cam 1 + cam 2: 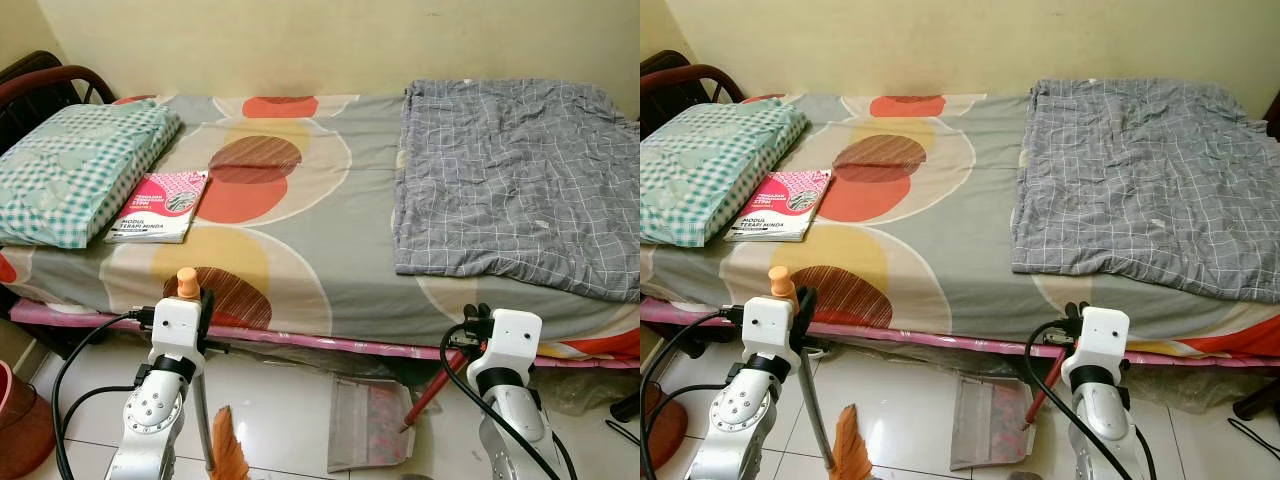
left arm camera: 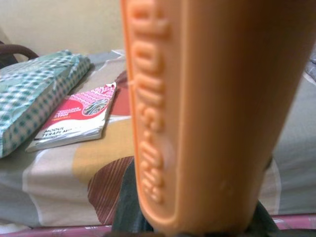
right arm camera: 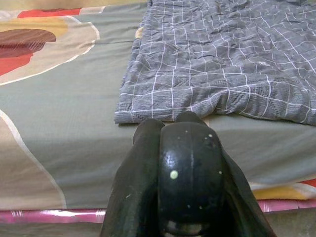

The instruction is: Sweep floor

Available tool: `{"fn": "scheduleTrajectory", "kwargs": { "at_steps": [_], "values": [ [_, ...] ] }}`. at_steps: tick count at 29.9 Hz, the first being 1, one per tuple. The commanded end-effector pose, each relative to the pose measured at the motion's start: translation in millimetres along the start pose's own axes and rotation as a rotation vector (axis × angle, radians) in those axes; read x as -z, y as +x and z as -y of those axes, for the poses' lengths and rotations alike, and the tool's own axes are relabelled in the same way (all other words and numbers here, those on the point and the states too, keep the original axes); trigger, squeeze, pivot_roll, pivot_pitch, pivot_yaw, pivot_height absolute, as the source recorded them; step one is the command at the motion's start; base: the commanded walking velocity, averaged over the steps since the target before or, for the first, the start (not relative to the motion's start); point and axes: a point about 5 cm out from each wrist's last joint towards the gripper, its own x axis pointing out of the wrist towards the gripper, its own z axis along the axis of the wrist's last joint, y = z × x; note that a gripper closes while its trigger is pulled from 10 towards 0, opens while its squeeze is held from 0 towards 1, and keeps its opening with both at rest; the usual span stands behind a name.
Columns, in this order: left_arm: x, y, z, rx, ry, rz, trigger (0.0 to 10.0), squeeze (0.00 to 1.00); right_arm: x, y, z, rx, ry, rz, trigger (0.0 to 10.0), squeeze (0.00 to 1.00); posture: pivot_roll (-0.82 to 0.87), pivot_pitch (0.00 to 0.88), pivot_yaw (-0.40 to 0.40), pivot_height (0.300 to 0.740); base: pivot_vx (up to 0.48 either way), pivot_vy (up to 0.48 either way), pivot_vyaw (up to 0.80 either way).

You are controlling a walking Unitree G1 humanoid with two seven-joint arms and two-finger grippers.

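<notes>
My left gripper (image 1: 200, 302) is shut on a broom, just below its orange handle tip (image 1: 187, 282). The broom's metal shaft (image 1: 203, 420) runs down to orange bristles (image 1: 231, 458) at the white floor. Close up in the left wrist view, the orange handle (image 2: 212, 113) stands between the fingers. My right gripper (image 1: 477, 318) is shut on the dustpan's handle, whose black cap (image 3: 190, 173) sits between the fingers. The red handle (image 1: 426, 394) slants down to the grey dustpan (image 1: 362, 425), which rests on the floor at the bed's edge.
A bed (image 1: 330, 250) with a patterned sheet spans the view ahead. On it lie a checked pillow (image 1: 75, 170), a red and white book (image 1: 162, 205) and a grey blanket (image 1: 520, 180). The bed's dark headboard (image 1: 40, 85) and a reddish bin (image 1: 20, 420) stand at the left.
</notes>
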Motion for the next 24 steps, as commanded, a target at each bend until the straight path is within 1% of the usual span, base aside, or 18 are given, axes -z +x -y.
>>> {"fn": "scheduleTrajectory", "kwargs": {
  "at_steps": [1, 15, 17, 19, 24],
  "values": [
    [-50, 44.0, 20.0, -0.061, -0.144, 0.114, 10.0, 0.00, -43, 59.4, -24.4, -0.098, -0.003, 0.048, 10.0, 0.00, -0.08, 0.000, 0.046, 0.740, 0.000, 0.000, 0.00],
    [-50, 45.6, 20.1, -0.058, -0.153, 0.112, 10.0, 0.00, -43, 59.8, -24.8, -0.098, -0.011, 0.049, 10.0, 0.00, -0.08, 0.000, 0.046, 0.740, 0.000, 0.000, 0.00],
    [-38, 31.4, 18.0, -0.045, -0.124, 0.075, 10.0, 0.00, -28, 42.3, -26.0, -0.143, 0.050, -0.022, 10.0, 0.00, -0.06, 0.000, 0.037, 0.740, 0.000, 0.000, 0.00],
    [-30, 23.7, 19.8, -0.025, -0.112, 0.019, 10.0, 0.00, -24, 32.9, -29.1, -0.184, 0.108, -0.035, 10.0, 0.00, -0.06, 0.000, 0.037, 0.740, 0.000, 0.000, 0.00],
    [-31, 22.1, 22.0, -0.018, -0.109, 0.025, 10.0, 0.00, -20, 32.4, -29.2, -0.183, 0.125, -0.052, 10.0, 0.00, -0.06, 0.000, 0.029, 0.740, 0.000, 0.000, 0.00]
  ]
}}
